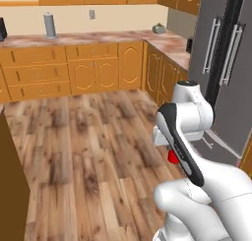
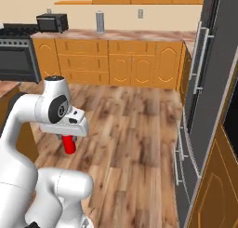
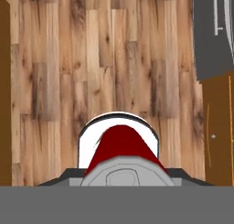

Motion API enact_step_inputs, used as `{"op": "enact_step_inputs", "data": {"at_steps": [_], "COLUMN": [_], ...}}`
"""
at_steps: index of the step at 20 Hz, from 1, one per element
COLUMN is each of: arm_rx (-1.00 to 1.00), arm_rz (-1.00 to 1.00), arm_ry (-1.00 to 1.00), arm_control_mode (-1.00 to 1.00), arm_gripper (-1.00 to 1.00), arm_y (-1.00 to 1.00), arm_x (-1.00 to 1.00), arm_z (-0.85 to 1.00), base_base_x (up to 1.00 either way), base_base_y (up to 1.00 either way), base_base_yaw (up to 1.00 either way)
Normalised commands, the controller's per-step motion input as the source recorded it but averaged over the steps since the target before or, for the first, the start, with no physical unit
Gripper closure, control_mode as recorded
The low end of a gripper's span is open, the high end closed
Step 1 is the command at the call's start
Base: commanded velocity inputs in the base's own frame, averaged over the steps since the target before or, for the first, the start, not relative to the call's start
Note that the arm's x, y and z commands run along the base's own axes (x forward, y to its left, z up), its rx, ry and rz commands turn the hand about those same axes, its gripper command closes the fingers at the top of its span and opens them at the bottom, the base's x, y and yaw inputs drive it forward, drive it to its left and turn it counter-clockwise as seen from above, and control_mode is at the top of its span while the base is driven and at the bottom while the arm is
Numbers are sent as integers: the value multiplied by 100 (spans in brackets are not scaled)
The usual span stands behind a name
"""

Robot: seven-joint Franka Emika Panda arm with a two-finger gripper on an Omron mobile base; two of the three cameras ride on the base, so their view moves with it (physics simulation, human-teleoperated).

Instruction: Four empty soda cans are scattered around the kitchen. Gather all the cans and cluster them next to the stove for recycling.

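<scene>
Pincer (image 2: 69, 139) clamps a red soda can (image 2: 69, 145), held above the plank floor (image 2: 135, 129). Far left stands the stove (image 2: 18, 55).

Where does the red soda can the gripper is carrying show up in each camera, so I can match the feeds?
Left base view: the red soda can peeks out right of centre, behind the arm's dark-striped link.
Right base view: it hangs below the hand, left of centre.
Hand view: bottom centre, seen top-down, silvery top nearest the camera.
Shared landmark: the brown plank floor beneath the can.
</scene>
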Motion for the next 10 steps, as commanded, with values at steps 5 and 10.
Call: {"op": "enact_step_inputs", "data": {"at_steps": [5,10], "arm_rx": [0,0], "arm_rz": [0,0], "arm_ry": [0,0], "arm_control_mode": [100,100], "arm_gripper": [100,100], "arm_y": [0,0], "arm_x": [0,0], "arm_z": [0,0], "base_base_x": [100,100], "base_base_y": [20,0], "base_base_yaw": [3,0]}}
